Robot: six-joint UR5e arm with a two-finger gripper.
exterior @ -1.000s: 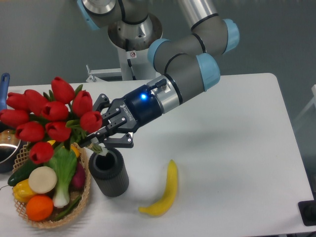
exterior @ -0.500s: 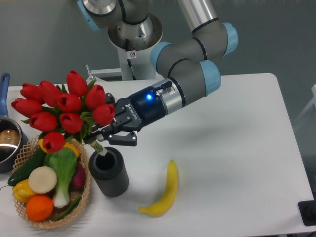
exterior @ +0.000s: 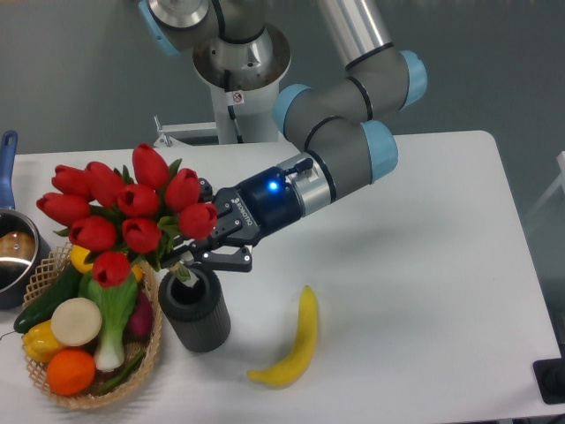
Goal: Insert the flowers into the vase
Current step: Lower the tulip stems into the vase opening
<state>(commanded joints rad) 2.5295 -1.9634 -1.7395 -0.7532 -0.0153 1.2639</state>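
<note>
Grey tubular UR5e arm (exterior: pixel 340 146): matt grey joint housings, light-blue plastic end caps, one polished silver link up top. Round silver base flange carries a small red-and-white sticker. Wrist ends in a silver ring, then a dark navy-black cylindrical body with a lit blue LED and small white lettering, ROBOTIQ. Black two-finger linkage end effector (exterior: pixel 205 252) with exposed pivot links. No loose cables visible.

No legible text on anything in view except ROBOTIQ on the gripper.
</note>
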